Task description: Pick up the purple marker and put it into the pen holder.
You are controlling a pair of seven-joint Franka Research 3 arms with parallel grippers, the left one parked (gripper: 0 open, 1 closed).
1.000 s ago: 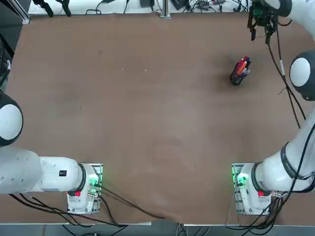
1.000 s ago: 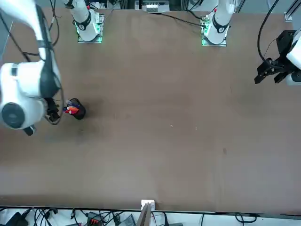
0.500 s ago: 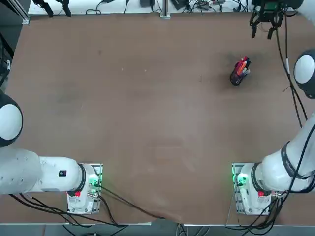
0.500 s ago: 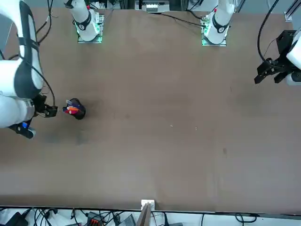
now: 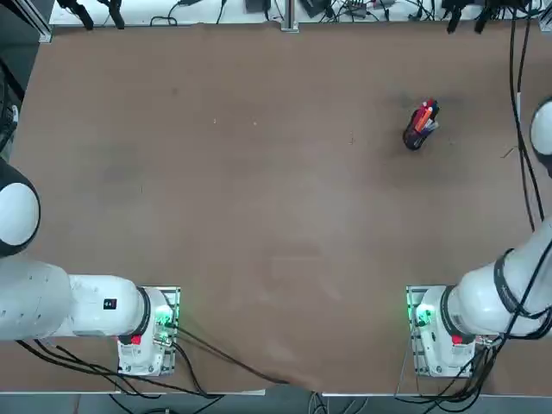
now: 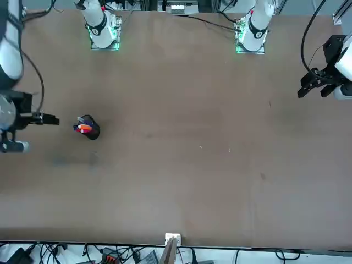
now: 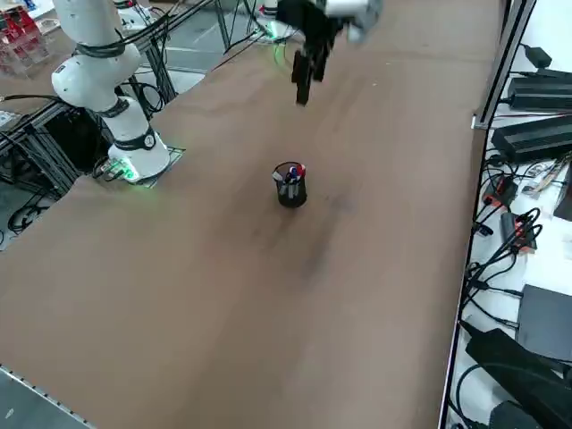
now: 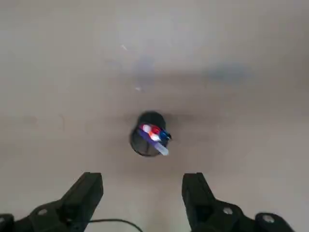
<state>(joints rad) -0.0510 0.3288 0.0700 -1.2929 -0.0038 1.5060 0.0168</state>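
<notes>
Top view: I am locating the pen holder (image 5: 417, 131) on the surface (image 5: 259, 216), in the far right quarter and short of the far edge. The right pincer (image 5: 463, 19) is hanging at the far edge, beyond the holder and slightly nearer the right edge. The working right arm is the nearer arm by a wide margin.

Front view: I am seeing the pincer (image 6: 49, 119) level with the holder (image 6: 88, 127) and well apart from it, with nothing between them.

Right side view: the pincer (image 7: 304, 80) is hovering well above the surface, clear of the holder (image 7: 290, 188), its fingers pointing down.

Right wrist view: the fingers (image 8: 87, 193) are standing spread with nothing between them. The holder (image 8: 147, 135) is lying straight ahead of the pincer (image 8: 142, 193), centred on the gap. I am reading the purple marker (image 8: 159, 140) as already inside the cup: a violet shaft with a pale end (image 8: 162, 151), leaning out over the rim toward the pincer, beside the red pens (image 8: 150, 130). I judge the placement done; any coming move is a retreat away from the holder.
</notes>
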